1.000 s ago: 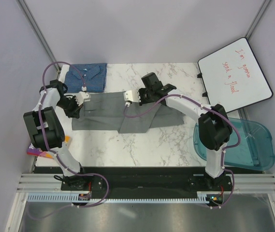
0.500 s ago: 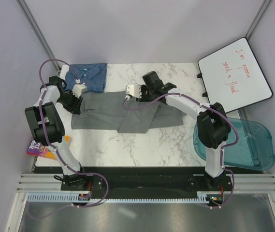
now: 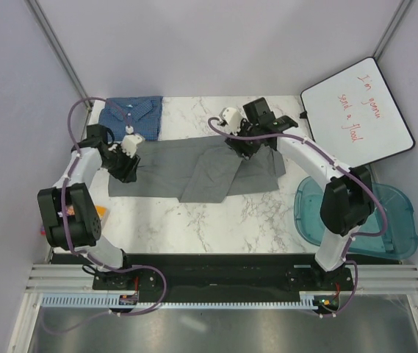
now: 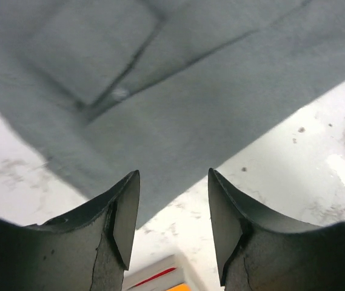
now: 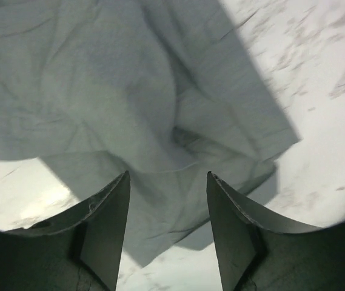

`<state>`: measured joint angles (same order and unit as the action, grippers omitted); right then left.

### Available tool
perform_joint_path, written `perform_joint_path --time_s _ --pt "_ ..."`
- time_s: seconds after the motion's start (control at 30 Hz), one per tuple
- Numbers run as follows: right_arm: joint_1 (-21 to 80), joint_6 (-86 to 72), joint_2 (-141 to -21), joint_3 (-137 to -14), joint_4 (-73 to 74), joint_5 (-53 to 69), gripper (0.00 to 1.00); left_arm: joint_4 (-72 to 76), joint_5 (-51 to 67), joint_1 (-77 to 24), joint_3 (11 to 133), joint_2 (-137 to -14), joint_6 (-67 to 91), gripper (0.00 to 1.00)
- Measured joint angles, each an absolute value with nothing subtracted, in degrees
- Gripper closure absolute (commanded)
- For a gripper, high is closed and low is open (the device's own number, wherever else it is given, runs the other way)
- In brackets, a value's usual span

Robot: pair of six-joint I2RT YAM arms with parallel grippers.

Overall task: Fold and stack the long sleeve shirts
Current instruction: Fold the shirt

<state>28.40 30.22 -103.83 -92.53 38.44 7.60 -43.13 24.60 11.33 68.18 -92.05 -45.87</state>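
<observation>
The grey long sleeve shirt (image 3: 166, 165) lies spread across the middle of the marble table, with a folded flap hanging toward the front. The blue checked long sleeve shirt (image 3: 131, 115) sits folded at the back left corner. My left gripper (image 3: 123, 168) hovers over the grey shirt's left edge, open and empty. In the left wrist view the left gripper (image 4: 173, 218) frames the shirt hem (image 4: 190, 91) and bare marble. My right gripper (image 3: 240, 147) hangs over the shirt's right part, open. The right gripper (image 5: 168, 224) shows rumpled grey cloth (image 5: 130, 91) below it, nothing held.
A whiteboard (image 3: 359, 114) with red writing leans at the back right. A teal plastic tray (image 3: 388, 213) sits at the right edge. A colourful book (image 3: 102, 211) peeks out beside my left arm, and its corner (image 4: 160, 280) shows near the table's left edge.
Both grippers went from shut to open. The right arm swung to the right; the left gripper shifted slightly forward.
</observation>
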Motion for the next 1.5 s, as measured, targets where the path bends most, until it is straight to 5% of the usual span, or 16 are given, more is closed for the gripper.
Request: perform_joint_path --time_s 0.47,0.83,1.03,1.13,1.2,1.5 --pt "26.7 13.1 -100.4 -71.5 35.4 25.4 0.47 -44.5 37.3 -7.3 54.0 -88.6 -45.6 0.42" --pt "25.7 8.5 -99.0 -69.5 31.0 28.3 0.72 -36.6 38.2 -16.6 53.2 -91.1 -41.1 0.42" --pt "22.8 7.5 -101.0 -69.5 30.5 28.0 0.83 -33.6 35.6 -18.5 53.3 -94.2 -40.3 0.53" --pt "21.9 7.2 -102.0 -69.5 30.5 27.1 0.86 -32.7 34.6 -19.7 53.3 -95.9 -39.8 0.73" --pt "21.5 7.2 -102.5 -69.5 30.6 26.7 0.86 -32.4 34.0 -20.4 53.5 -96.2 -39.5 0.78" --pt "21.0 7.3 -102.7 -69.5 30.7 26.5 0.87 -31.6 29.8 -21.1 53.5 -94.5 -37.2 0.48"
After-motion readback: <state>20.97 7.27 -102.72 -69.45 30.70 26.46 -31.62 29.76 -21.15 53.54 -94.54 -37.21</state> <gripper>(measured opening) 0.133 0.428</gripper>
